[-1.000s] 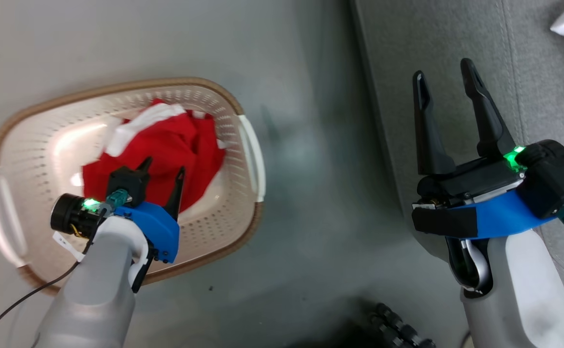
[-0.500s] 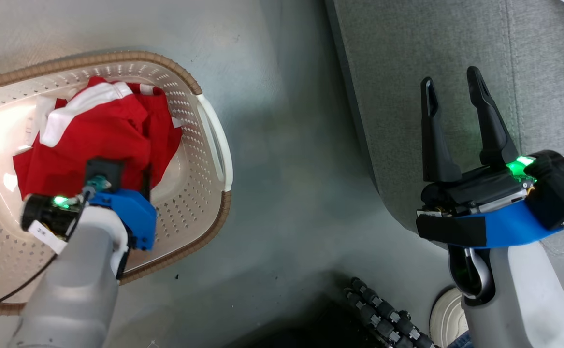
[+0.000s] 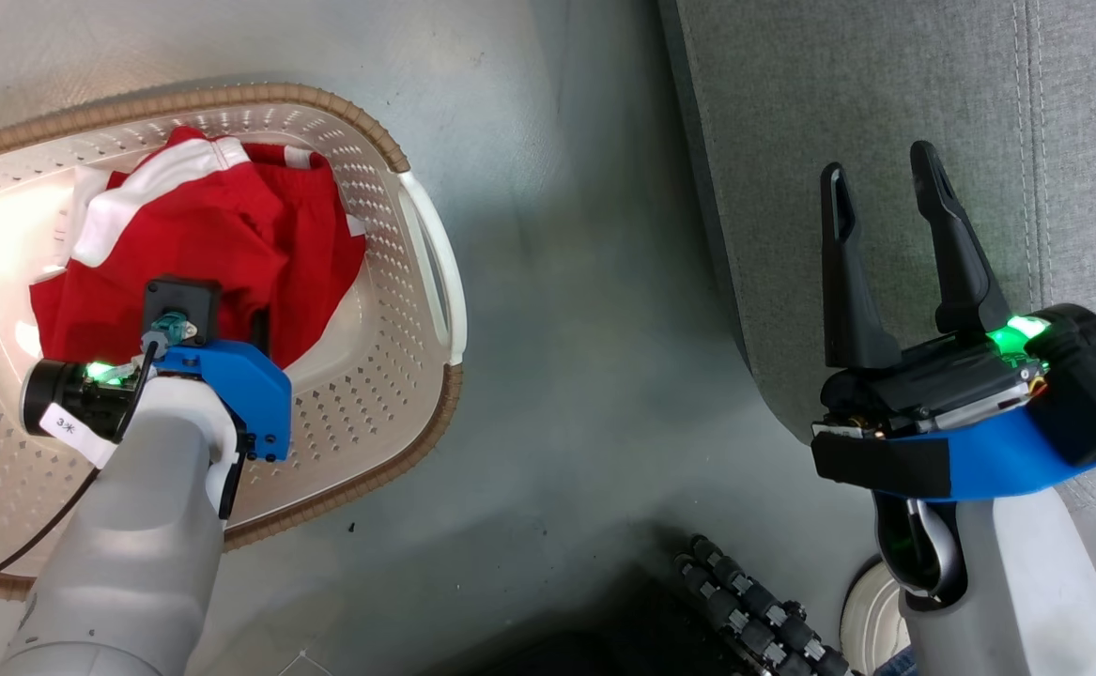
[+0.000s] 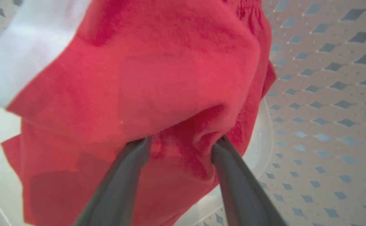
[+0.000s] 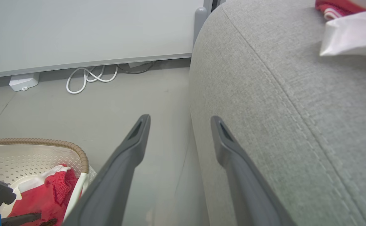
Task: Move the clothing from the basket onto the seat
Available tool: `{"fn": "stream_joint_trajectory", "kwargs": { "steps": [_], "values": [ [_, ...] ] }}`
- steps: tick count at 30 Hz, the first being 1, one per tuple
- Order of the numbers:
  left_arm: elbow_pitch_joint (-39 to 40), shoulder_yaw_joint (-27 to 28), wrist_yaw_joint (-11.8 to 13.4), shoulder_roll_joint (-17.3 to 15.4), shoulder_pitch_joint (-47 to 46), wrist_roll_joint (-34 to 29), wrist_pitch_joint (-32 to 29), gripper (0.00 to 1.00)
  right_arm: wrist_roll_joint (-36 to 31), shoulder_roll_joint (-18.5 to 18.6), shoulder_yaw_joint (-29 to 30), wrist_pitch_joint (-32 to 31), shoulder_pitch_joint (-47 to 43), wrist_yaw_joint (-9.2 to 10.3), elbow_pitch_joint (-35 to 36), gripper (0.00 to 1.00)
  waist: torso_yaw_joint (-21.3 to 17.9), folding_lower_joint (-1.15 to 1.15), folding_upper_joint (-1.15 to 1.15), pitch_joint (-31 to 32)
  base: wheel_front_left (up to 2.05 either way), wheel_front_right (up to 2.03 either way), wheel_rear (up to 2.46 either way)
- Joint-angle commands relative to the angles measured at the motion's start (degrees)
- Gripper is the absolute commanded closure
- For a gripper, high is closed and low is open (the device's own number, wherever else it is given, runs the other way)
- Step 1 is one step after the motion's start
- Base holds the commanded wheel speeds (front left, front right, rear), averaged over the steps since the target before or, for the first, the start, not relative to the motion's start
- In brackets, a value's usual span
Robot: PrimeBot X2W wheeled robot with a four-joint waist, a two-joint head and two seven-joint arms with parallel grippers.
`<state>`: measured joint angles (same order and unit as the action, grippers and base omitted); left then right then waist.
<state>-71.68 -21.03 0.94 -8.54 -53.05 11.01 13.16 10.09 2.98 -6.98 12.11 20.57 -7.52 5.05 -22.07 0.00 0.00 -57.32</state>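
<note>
The clothing (image 3: 200, 225) is a crumpled red heap with white panels, lying in the cream basket (image 3: 360, 122) with its brown woven rim at the left. My left gripper (image 3: 219, 314) is pushed down into the heap. In the left wrist view the left gripper (image 4: 181, 142) stands open, its tips sunk into the red clothing (image 4: 154, 78) with a fold bulging between them. My right gripper (image 3: 878, 164) is open and holds nothing, over the edge of the grey seat (image 3: 886, 75). Another red-and-white garment (image 5: 352, 40) lies on the seat (image 5: 295, 94).
Bare grey floor (image 3: 585, 329) separates basket and seat. A coiled white cable (image 5: 90, 77) and a small white box (image 5: 23, 83) lie by the wall. My base's black ribbed part (image 3: 754, 610) and a person's white shoe (image 3: 872, 610) show at the bottom.
The head camera has shifted. My left gripper has dropped from above the red heap down into it, so its fingers are now mostly buried in fabric. The right gripper has stayed open over the seat's edge.
</note>
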Motion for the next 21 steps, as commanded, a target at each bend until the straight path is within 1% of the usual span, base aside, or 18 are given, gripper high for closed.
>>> {"fn": "stream_joint_trajectory", "kwargs": {
  "steps": [1, 2, 13, 21],
  "values": [
    [-0.3, 0.0, -0.2, -0.2, -0.8, 0.1, -0.2, 0.95, -0.2, -0.2, -0.1, -0.1, -0.5, 0.06, 0.3, 0.0, 0.0, 0.0, 0.0, 0.1, 0.0, 0.0, 0.0],
    [-0.4, -0.2, -0.5, -0.1, -0.9, 0.3, -0.4, 1.0, -0.1, -0.2, -0.1, -0.1, -0.6, 0.06, 0.3, 0.0, -0.1, 0.0, 0.0, 0.1, 0.0, 0.0, 0.0],
    [-1.4, -0.6, -1.5, -0.6, -0.4, 1.5, -0.5, 1.0, 0.5, -0.2, -0.8, 0.3, 0.2, 0.06, -0.7, 0.0, -0.7, 0.0, 0.0, 1.2, 0.0, 0.0, 0.0],
    [-1.7, -0.6, -1.2, -1.5, 2.6, 2.2, 0.7, 1.0, 1.5, -0.2, -3.1, 1.5, 2.8, 0.06, -4.1, 0.0, -3.1, 0.0, 0.0, 6.0, 0.0, 0.0, 0.0]
  ]
}}
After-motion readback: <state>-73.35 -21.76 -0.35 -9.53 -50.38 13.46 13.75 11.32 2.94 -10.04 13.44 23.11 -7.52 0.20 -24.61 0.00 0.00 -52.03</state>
